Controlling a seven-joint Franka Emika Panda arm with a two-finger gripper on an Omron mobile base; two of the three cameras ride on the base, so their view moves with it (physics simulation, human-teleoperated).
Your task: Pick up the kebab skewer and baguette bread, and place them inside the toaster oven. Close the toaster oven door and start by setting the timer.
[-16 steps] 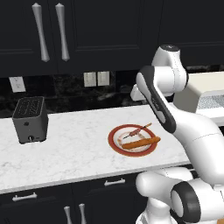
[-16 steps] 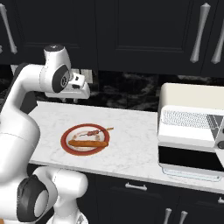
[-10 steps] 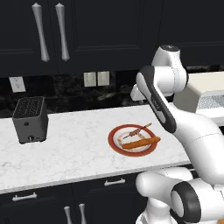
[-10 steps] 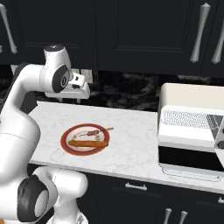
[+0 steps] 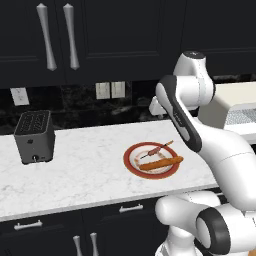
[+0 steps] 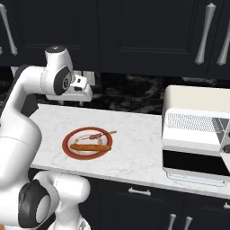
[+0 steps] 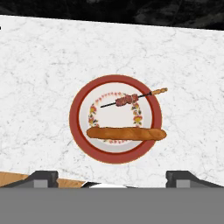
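Pincer (image 7: 112, 177) spread wide, empty, hanging high over plate (image 7: 81, 103). Skewer (image 7: 131, 99) and baguette (image 7: 126, 133) lying apart on plate, skewer's handle end poking over rim. Risk: skewer so thin, fingers may shove it or bump bread. Toaster oven (image 6: 197, 130) off right, looks open. White marble tabletop (image 5: 90, 165), black toaster (image 5: 34, 136), dark cabinets (image 5: 125, 35).
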